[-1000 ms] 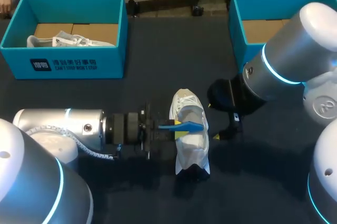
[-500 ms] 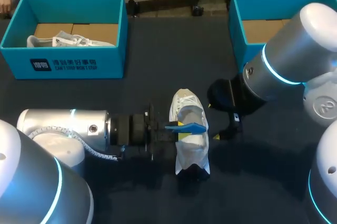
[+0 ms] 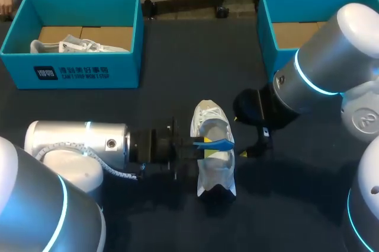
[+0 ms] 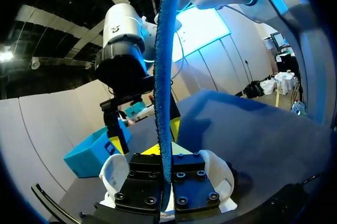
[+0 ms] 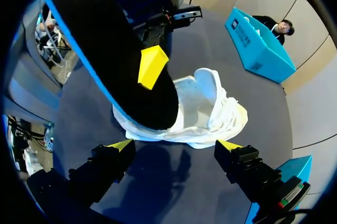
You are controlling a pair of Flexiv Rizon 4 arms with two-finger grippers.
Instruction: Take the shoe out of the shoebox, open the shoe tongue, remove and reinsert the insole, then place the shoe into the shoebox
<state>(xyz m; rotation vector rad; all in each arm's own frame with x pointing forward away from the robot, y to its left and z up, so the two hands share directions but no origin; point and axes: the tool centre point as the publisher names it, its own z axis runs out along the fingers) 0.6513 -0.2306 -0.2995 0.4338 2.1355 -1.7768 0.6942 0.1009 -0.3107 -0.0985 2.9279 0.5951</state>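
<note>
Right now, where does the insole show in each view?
Head view: insole across the white shoe, clamped in the left tool.
Left wrist view: edge-on blue strip rising between that tool's fingers, shoe underneath.
Right wrist view: its black top face, above the shoe, ahead of the open right tool.
Shared landmark: the white shoe.
</note>
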